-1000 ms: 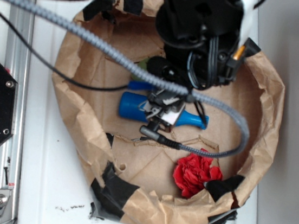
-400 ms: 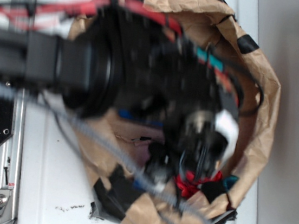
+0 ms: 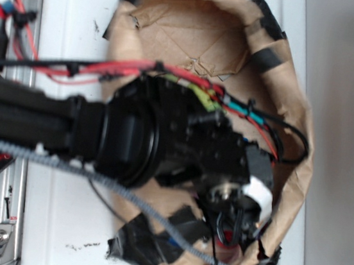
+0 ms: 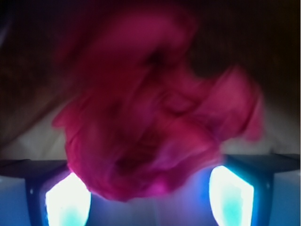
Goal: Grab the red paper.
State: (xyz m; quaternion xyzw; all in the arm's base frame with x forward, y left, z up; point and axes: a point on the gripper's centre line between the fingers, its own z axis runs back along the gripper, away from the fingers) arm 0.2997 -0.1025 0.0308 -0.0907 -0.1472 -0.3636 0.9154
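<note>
Red paper (image 4: 155, 117) fills my wrist view, low in the brown paper bag (image 3: 296, 108) | pincer (image 4: 150, 197) open, fingers (image 4: 68, 197) astride, nothing held | I judge it light, soft, crushable | I'd pinch across the wad's middle, not a loose fold

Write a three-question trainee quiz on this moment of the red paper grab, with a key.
1. True or false: in the wrist view the red paper fills most of the frame, between the two lit fingers.
2. In the exterior view, the arm reaches into: A) a metal tray, B) a brown paper bag, C) a sink.
3. Fill in: the bag's rim is patched with black ____.

Key: 1 true. 2 B. 3 tape. The end effector stands open around the paper.
</note>
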